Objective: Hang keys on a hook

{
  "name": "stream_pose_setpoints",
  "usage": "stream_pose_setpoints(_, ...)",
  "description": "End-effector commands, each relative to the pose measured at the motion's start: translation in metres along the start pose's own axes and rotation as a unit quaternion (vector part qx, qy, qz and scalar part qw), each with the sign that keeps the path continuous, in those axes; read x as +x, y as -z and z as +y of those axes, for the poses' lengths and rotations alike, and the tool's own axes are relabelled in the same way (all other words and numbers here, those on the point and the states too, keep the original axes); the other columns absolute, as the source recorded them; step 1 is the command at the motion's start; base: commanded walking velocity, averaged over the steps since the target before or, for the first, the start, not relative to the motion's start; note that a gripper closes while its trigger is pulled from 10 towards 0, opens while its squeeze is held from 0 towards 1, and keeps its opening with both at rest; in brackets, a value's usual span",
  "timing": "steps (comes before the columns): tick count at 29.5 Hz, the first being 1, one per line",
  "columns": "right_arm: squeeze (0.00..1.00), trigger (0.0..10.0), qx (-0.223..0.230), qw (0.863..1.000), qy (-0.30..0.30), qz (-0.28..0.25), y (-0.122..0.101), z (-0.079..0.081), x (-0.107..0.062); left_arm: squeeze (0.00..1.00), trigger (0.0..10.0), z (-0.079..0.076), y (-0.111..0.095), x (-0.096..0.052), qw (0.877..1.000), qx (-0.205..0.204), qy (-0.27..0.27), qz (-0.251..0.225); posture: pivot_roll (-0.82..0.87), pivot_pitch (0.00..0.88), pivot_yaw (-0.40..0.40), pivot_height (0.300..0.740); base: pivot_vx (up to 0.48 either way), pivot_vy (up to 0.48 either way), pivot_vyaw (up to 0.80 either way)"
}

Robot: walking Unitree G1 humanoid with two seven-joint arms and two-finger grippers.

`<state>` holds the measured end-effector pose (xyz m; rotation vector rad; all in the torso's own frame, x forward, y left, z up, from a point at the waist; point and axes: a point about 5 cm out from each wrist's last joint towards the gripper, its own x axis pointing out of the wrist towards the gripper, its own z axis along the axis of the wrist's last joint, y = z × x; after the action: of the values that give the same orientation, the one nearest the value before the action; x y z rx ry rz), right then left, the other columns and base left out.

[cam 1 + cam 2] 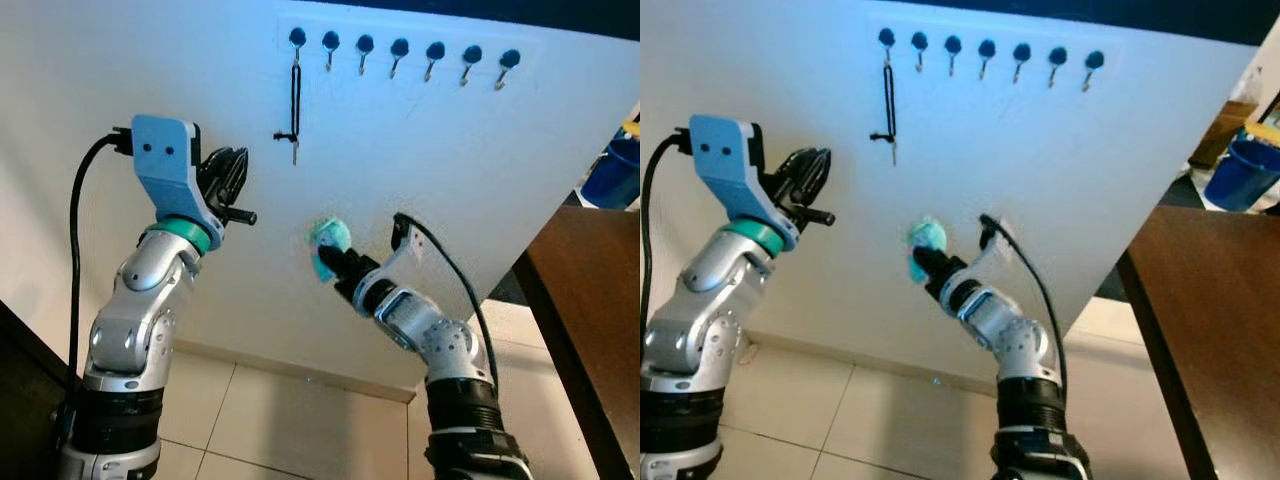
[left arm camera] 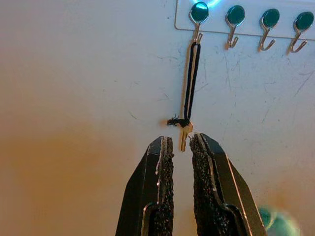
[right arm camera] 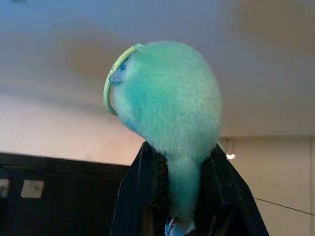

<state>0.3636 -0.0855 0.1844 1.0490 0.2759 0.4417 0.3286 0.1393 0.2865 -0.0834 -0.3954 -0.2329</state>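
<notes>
The right gripper (image 1: 335, 262) pinches a fluffy teal keychain (image 1: 328, 245) well below the hook row (image 1: 400, 47), so its small ring (image 3: 114, 78) could miss a hook, while the left gripper (image 2: 179, 147), nearly closed, sits to the left of the hung key (image 2: 183, 135).

pompom's (image 3: 172, 113) lower end hidden between fingers (image 3: 142, 196), blue bin (image 1: 615, 170) cut off by edge

Two silver, jointed metal arms are showing black elbow collars. A light-blue plastic housing (image 1: 165, 158) with two dark screw holes and a teal ring is capping the left wrist; black cables are trailing from both wrists.
</notes>
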Motion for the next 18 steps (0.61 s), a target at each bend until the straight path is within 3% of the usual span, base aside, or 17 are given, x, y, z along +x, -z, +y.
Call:
stream_pose_setpoints(1, 0.00, 10.0, 0.060, 0.992, -0.089, -0.068, -0.014, 0.025, 0.000, 0.00, 10.0, 0.000, 0.001, -0.002, 1.000, 0.003, -0.001, -0.001, 0.07, 0.077, 0.085, 0.740, 0.000, 0.000, 0.00)
stream_pose_setpoints(8, 0.00, 10.0, 0.096, 0.984, -0.107, -0.103, -0.024, 0.032, 0.008, 0.00, 10.0, -0.001, 0.001, -0.001, 1.000, 0.002, 0.001, 0.000, 0.06, 0.072, 0.088, 0.740, 0.000, 0.000, 0.00)
stream_pose_setpoints(10, 0.00, 10.0, 0.082, 0.983, -0.123, -0.113, -0.028, 0.040, 0.011, 0.00, 10.0, -0.001, 0.001, 0.000, 1.000, 0.002, 0.001, -0.001, 0.06, 0.072, 0.088, 0.740, 0.000, 0.000, 0.00)
stream_pose_setpoints(11, 0.00, 10.0, 0.009, 0.983, -0.132, -0.128, -0.032, 0.054, 0.014, 0.00, 10.0, -0.002, 0.001, 0.000, 1.000, 0.001, 0.001, -0.001, 0.06, 0.072, 0.088, 0.740, 0.000, 0.000, 0.00)
stream_pose_setpoints(12, 0.00, 10.0, 0.009, 0.983, -0.132, -0.128, -0.032, 0.054, 0.014, 0.00, 10.0, -0.002, 0.001, 0.000, 1.000, 0.001, 0.001, -0.001, 0.06, 0.072, 0.088, 0.740, 0.000, 0.000, 0.00)
stream_pose_setpoints(13, 0.00, 10.0, -0.024, 0.980, -0.144, -0.135, -0.037, 0.066, 0.022, 0.00, 10.0, -0.002, 0.001, -0.001, 1.000, 0.001, 0.002, -0.001, 0.07, 0.075, 0.087, 0.740, 0.000, 0.000, 0.00)
stream_pose_setpoints(15, 0.00, 10.0, -0.024, 0.980, -0.144, -0.135, -0.037, 0.066, 0.022, 0.00, 10.0, -0.002, 0.001, -0.001, 1.000, 0.001, 0.002, -0.001, 0.07, 0.075, 0.087, 0.740, 0.000, 0.000, 0.00)
stream_pose_setpoints(16, 0.00, 10.0, -0.044, 0.978, -0.149, -0.139, -0.040, 0.074, 0.026, 0.00, 10.0, -0.003, 0.001, -0.001, 1.000, 0.001, 0.002, -0.001, 0.07, 0.076, 0.086, 0.740, 0.000, 0.000, 0.00)
stream_pose_setpoints(18, 0.00, 10.0, -0.035, 0.977, -0.158, -0.140, -0.043, 0.081, 0.032, 0.00, 10.0, -0.003, 0.001, -0.001, 1.000, 0.001, 0.002, -0.001, 0.08, 0.078, 0.081, 0.740, 0.000, 0.000, 0.00)
